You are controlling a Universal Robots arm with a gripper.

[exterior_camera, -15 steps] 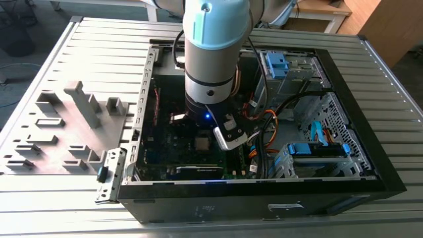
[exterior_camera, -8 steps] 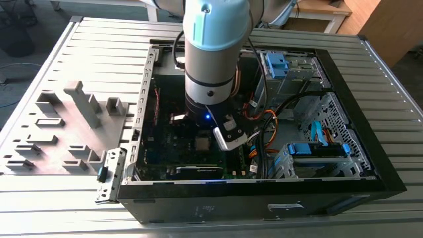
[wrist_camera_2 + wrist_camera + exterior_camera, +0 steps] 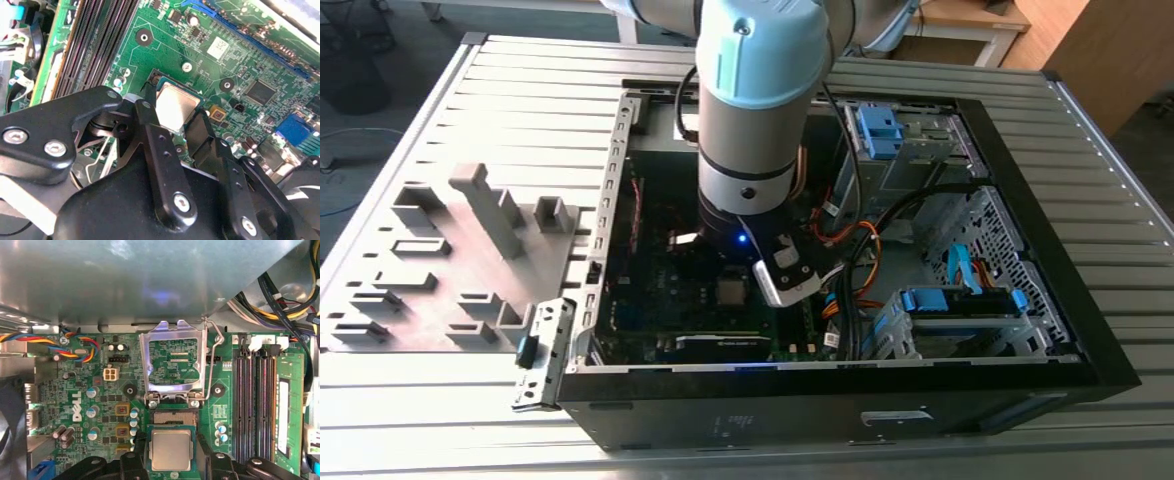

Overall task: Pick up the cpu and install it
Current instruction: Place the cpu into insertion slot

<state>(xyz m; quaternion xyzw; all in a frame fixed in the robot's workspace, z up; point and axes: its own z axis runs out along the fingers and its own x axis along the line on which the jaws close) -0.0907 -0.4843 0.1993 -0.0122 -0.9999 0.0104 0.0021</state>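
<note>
While poised over green motherboard (image 3: 85, 390) w/ open metal socket frame (image 3: 172, 335), black end effector (image 3: 176, 120) is closed on small square silver-topped cpu (image 3: 171, 450), fingers at opp. edges.

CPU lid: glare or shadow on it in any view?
Second wrist view: the cpu lid is washed out near white by glare. First wrist view: same lid evenly lit, dull grey, no hot spot. Exterior view: the motherboard under the arm lies in shadow.
</note>
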